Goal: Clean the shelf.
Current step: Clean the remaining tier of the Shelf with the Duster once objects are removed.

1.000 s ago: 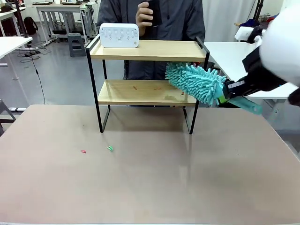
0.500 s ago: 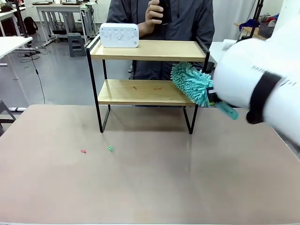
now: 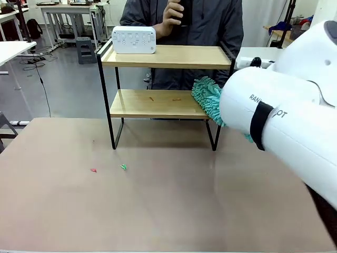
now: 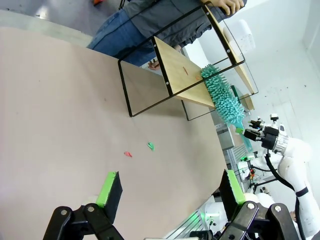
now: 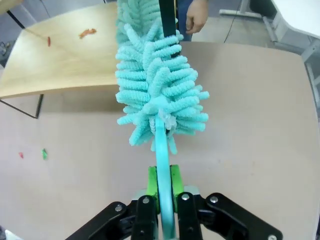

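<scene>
— Shelf [image 3: 174,57] stands at the far side of our table [image 3: 168,211], with the person just behind it. How are we placed?

— Our right gripper [image 5: 163,182] is clamped on the teal handle of the duster [image 5: 155,85], with the pads pinching it close behind the head. That puts the fluffy head just ahead of the fingers. We think that is the reason for the hold: the head can go between the two boards with the wrist outside the black frame.

— And the head itself?

— It is at the right end of the lower board [image 3: 142,105], lying over the edge beside the frame post. We judge this to be the start of a sweep. Small orange crumbs [image 3: 176,98] lie farther left on that board, apart from the head.

— The other arm?

— Our left gripper [image 4: 170,187] hangs over the table with its jaws wide apart and nothing between them. It is well away from the shelf, which leaves room for the right arm.

— Anything to mind?

— A white box [image 3: 134,39] sits at the left end of the top board, clear of the duster. A green scrap [image 3: 124,167] and a red scrap [image 3: 93,170] lie on the table in front, and we think they will want clearing too.
</scene>
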Controlling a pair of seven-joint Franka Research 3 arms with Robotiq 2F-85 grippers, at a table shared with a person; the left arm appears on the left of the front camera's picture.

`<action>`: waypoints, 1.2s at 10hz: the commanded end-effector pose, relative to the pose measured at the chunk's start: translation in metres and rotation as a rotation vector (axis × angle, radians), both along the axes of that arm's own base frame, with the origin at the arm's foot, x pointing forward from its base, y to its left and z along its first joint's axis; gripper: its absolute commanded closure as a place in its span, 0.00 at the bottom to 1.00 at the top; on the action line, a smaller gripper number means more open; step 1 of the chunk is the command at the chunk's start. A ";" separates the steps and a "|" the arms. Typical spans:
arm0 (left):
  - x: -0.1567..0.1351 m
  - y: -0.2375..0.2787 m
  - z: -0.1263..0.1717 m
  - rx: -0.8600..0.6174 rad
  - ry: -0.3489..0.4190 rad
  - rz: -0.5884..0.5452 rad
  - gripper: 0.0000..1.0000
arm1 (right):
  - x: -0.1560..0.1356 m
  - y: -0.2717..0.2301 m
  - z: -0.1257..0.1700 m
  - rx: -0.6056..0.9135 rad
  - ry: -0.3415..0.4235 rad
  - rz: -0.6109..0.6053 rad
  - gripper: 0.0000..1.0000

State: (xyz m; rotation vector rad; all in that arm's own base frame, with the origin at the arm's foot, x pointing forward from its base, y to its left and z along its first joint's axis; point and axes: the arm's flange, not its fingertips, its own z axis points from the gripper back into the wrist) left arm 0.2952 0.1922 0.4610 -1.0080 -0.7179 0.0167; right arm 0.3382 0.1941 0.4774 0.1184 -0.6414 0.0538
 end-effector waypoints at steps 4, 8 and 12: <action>0.000 -0.002 0.000 -0.008 -0.033 -0.004 0.00 | 0.057 0.048 0.002 0.080 0.048 0.122 0.87; 0.000 -0.002 0.000 -0.008 -0.033 -0.004 0.00 | 0.065 0.084 0.009 0.205 0.093 0.295 0.87; 0.000 -0.002 0.000 -0.008 -0.033 -0.004 0.00 | 0.060 0.065 0.018 0.289 0.175 0.654 0.87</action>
